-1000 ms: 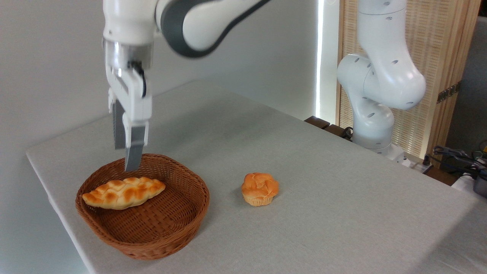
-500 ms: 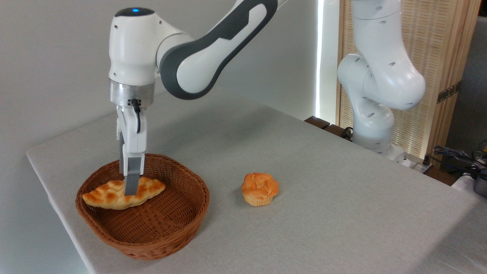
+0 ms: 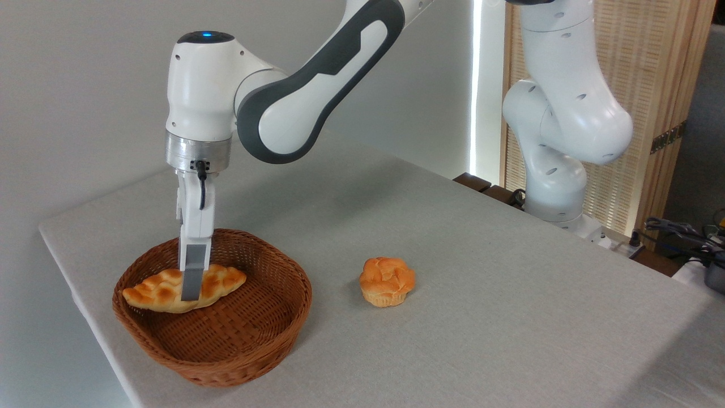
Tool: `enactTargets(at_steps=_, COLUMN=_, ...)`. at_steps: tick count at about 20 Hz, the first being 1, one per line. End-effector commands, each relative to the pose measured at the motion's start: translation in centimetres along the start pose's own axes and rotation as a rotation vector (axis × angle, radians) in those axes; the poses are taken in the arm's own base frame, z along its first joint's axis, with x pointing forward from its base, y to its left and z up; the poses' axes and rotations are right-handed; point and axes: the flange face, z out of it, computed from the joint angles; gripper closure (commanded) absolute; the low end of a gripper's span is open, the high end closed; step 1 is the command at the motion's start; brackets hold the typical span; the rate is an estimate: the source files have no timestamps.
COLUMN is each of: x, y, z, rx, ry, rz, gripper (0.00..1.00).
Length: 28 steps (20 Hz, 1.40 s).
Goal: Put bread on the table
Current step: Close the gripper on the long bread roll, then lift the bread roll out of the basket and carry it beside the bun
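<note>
The round brown wicker basket (image 3: 212,317) sits near the front left edge of the light grey fabric-covered table (image 3: 481,317). The long braided golden-brown bread (image 3: 218,281) lies inside it. The gripper (image 3: 190,292) descends vertically; one grey finger crosses the loaf, the fingers fully open. The small round orange bun (image 3: 387,281) stands apart, rightward. Beyond: bare tabletop, white wall, slatted wooden panel (image 3: 623,85).
</note>
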Motion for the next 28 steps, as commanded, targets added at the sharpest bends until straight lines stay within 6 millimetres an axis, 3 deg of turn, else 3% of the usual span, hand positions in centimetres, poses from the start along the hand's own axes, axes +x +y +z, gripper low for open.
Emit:
enactTargets(at_steps=1, x=-0.4, y=0.4, z=0.9, rx=0.013, ry=-0.013, rz=0.034, gripper=0.00)
enactTargets(at_steps=5, x=-0.7, y=0.8, z=1.7, rx=0.000, ry=-0.022, rz=0.035, gripper=0.00)
enactTargets(at_steps=6, x=-0.7, y=0.8, z=1.7, rx=0.000, ry=-0.022, rz=0.037, gripper=0.07)
enactTargets(at_steps=7, x=-0.7, y=0.8, z=1.7, rx=0.000, ry=-0.022, rz=0.037, gripper=0.19)
enactTargets(at_steps=8, x=-0.7, y=0.8, z=1.7, rx=0.000, ry=-0.022, rz=0.046, gripper=0.44)
enactTargets(at_steps=9, x=-0.7, y=0.8, z=1.7, rx=0.000, ry=-0.022, rz=0.054, gripper=0.63)
enactTargets(at_steps=11, x=-0.7, y=0.8, z=1.7, rx=0.000, ry=-0.022, rz=0.060, gripper=0.79)
enactTargets(at_steps=28, x=-0.6, y=0.4, z=0.1, rx=0.003, ry=-0.002, rz=0.024, gripper=0.84)
